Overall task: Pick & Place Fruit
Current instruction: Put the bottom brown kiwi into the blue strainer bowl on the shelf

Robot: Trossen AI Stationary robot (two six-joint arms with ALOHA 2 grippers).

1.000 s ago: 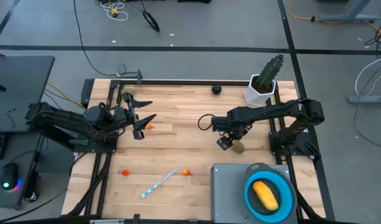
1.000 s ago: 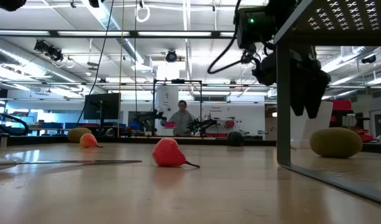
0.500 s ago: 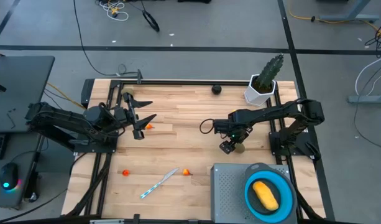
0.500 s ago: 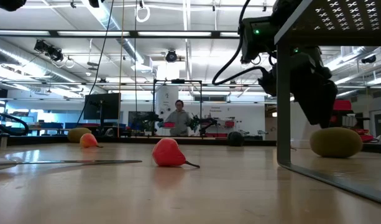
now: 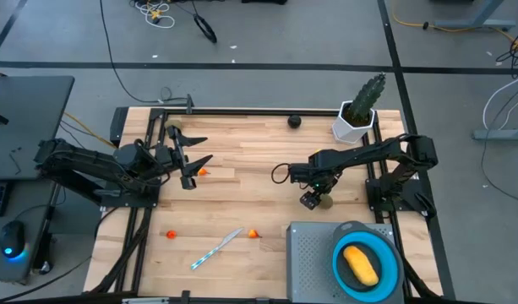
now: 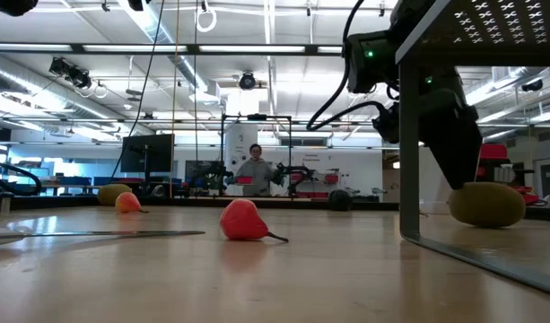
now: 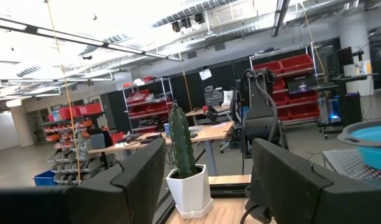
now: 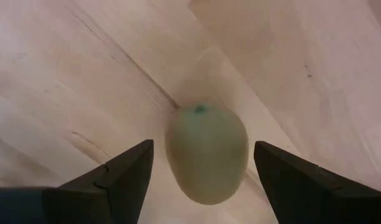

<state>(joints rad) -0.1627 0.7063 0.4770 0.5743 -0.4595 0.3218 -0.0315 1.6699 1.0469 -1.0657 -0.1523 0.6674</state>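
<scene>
The olive-brown oval fruit (image 8: pixel 207 152) lies on its side on the wooden table (image 5: pixel 242 160), right of centre. My right gripper (image 5: pixel 313 199) points down over it, open, one finger on each side of the fruit and apart from it; in the low view the gripper (image 6: pixel 458 172) hangs just above the fruit (image 6: pixel 486 204). The yellow oblong fruit (image 5: pixel 361 263) lies in a blue bowl (image 5: pixel 385 253). A black ball (image 5: pixel 294 121) sits at the far edge. Tiny orange-red pieces (image 5: pixel 171 234) (image 5: pixel 253 233) (image 5: pixel 203 171) lie on the left half. My left gripper (image 5: pixel 191 157) waits open above the table's left side.
A cactus in a white pot (image 5: pixel 358 111) stands at the far right, close behind my right arm. The bowl sits on a grey perforated platform (image 5: pixel 309 249) at the near right. A thin white-and-blue stick (image 5: pixel 216 249) lies near the front edge. A person stands in the room beyond.
My right gripper has sunk toward the olive-brown fruit and rolled a little about its own axis, its fingers now lower around the fruit. The fruit has not moved.
</scene>
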